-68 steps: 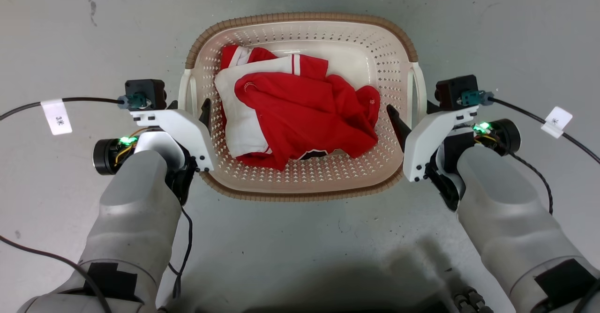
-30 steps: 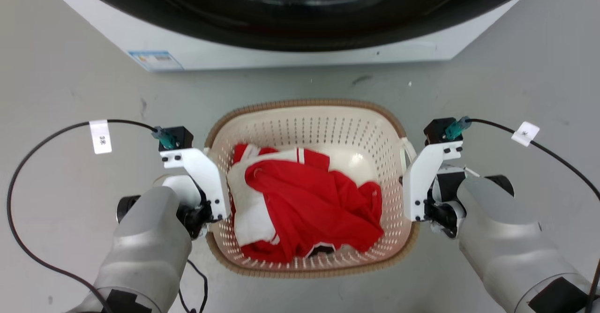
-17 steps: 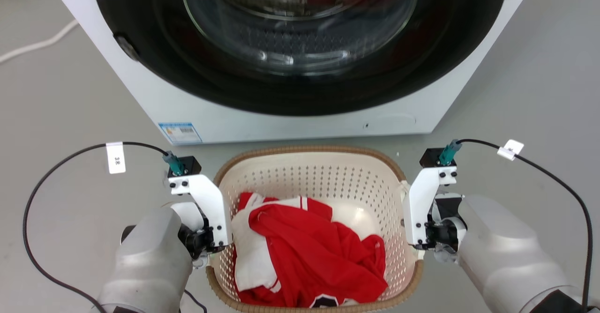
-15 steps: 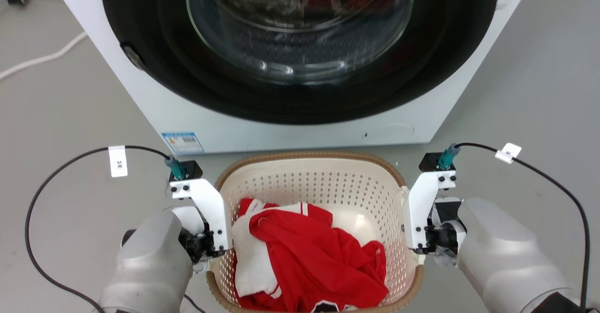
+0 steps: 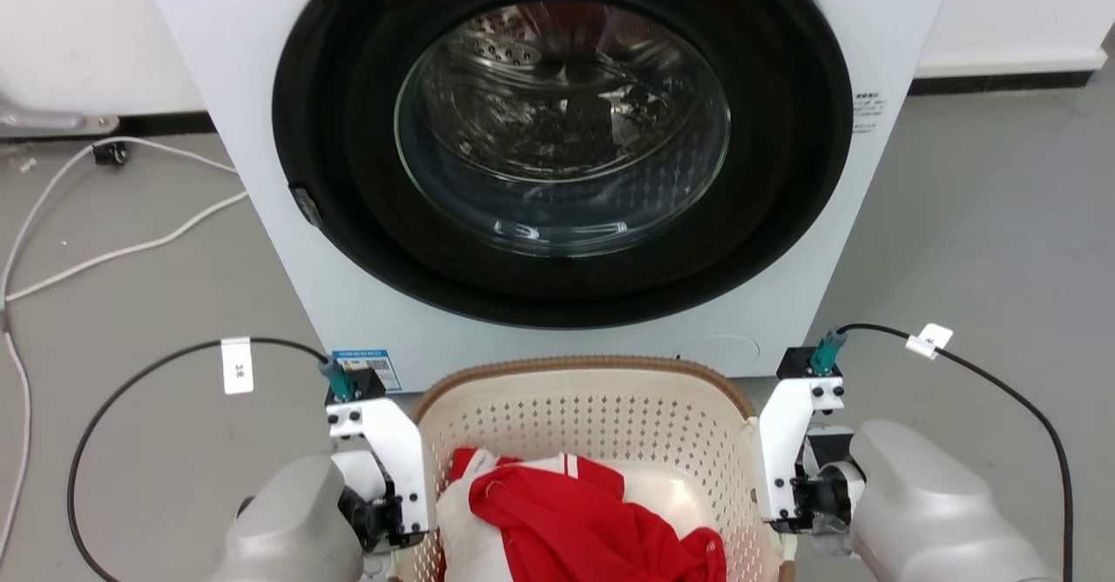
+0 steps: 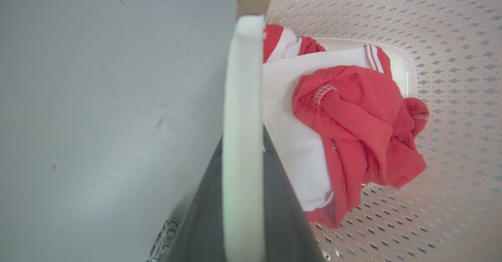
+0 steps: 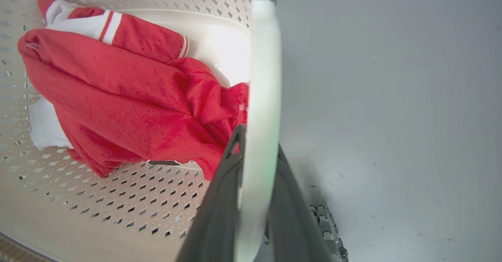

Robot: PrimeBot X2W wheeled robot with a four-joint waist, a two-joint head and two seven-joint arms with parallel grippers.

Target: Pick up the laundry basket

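Observation:
The laundry basket (image 5: 585, 365), cream perforated plastic with a brown woven rim, sits at the bottom centre of the head view and holds a red and white garment (image 5: 557, 512). My left gripper (image 5: 408, 512) is at its left side and my right gripper (image 5: 773, 499) at its right side. In the left wrist view my left gripper (image 6: 243, 136) is shut on the white left handle (image 6: 242, 77). In the right wrist view my right gripper (image 7: 259, 138) is shut on the white right handle (image 7: 263, 66).
A white front-loading washing machine (image 5: 218, 42) with a round dark glass door (image 5: 562, 120) stands directly beyond the basket. White cables (image 5: 131, 247) lie on the grey floor to the left. Open floor (image 5: 976, 216) lies to the right.
The head camera has swung up, so the washing machine has come into view and the basket has dropped to the picture's bottom edge. Both grippers stay at the basket's handles.

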